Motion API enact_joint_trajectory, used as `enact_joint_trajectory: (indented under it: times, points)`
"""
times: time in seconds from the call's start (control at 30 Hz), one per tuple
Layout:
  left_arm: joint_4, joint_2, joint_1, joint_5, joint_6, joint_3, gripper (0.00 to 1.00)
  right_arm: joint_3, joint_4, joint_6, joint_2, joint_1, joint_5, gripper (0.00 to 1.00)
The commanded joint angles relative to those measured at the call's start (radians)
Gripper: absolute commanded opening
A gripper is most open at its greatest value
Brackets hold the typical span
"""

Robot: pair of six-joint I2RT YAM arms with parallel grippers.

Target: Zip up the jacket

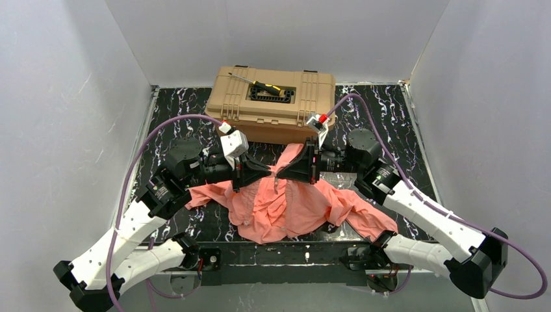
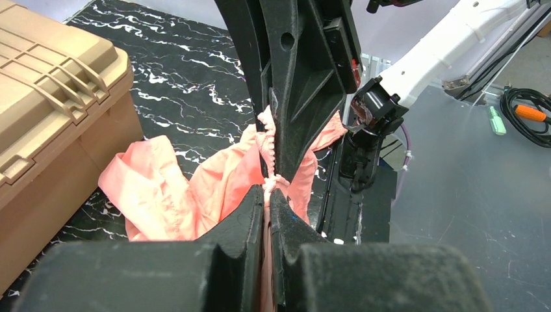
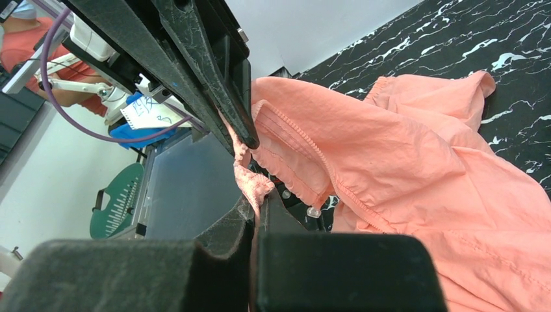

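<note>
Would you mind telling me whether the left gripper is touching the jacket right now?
Touching. The left wrist view shows the left gripper, jaws shut, pinching the jacket along its zipper edge.

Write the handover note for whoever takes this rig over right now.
Left gripper: shut on the jacket, pinching its zipper edge.
Right gripper: shut on the same edge, tips almost meeting the left's.
Jacket: crumpled in front of the tan toolbox, front edge held up.
Done: zipper edge gripped by both.
Left: the zipping itself; no closed run shows, and the slider is not visible.
</note>
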Motion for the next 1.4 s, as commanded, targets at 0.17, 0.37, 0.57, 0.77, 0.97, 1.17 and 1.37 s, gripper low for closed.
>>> enact_joint_trajectory:
  times: [0.17,0.37,0.57,0.77,0.97,1.17,1.37]
  points:
    - [0.007,-0.013,0.005,0.017,-0.004,0.014,0.00,0.030,0.061,0.006,-0.032,-0.003,-0.014,0.01]
    - [0.005,-0.012,0.006,0.014,0.002,0.017,0.00,0.025,0.068,0.006,-0.043,-0.003,-0.010,0.01]
    - [0.003,-0.010,0.006,0.023,0.008,0.018,0.00,0.020,0.082,0.016,-0.039,-0.004,-0.012,0.01]
    - [0.006,-0.012,0.005,0.021,0.013,0.018,0.00,0.008,0.079,0.020,-0.048,-0.004,-0.005,0.01]
    - [0.009,-0.022,0.006,-0.026,0.031,0.021,0.00,-0.006,0.067,0.025,-0.060,-0.003,0.008,0.01]
    - [0.009,-0.024,0.010,-0.033,0.031,0.021,0.00,-0.009,0.074,0.032,-0.047,-0.003,-0.003,0.01]
    - [0.011,-0.024,0.010,-0.021,0.032,0.018,0.00,-0.008,0.081,0.038,-0.030,-0.003,-0.016,0.01]
